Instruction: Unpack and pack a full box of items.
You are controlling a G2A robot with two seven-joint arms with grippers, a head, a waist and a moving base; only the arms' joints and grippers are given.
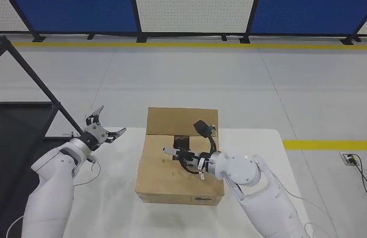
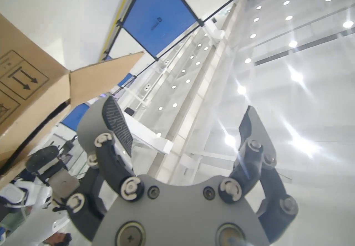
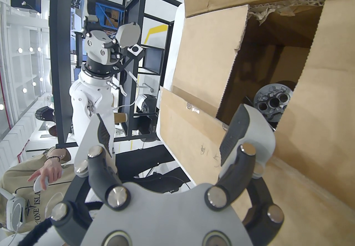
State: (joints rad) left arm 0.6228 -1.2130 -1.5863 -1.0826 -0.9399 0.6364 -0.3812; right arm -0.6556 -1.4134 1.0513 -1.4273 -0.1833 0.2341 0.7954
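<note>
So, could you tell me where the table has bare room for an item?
Bare table lies right of the box up to the table edge, and left of it near the left end effector. The right end effector crowds the box opening.

A brown corrugated cardboard box (image 1: pixel 171 175) stands upright near the middle of the white desk (image 1: pixel 115 190), with its back side at the far edge of the desk. Its rear lid flap (image 1: pixel 182 121) is folded outward and reaches past that edge. The other flaps lie partly over the top, and a dark gap stays between them. Through this gap a round silver-grey metal part with several holes (image 3: pixel 273 102) shows inside the box, in shadow.
</note>
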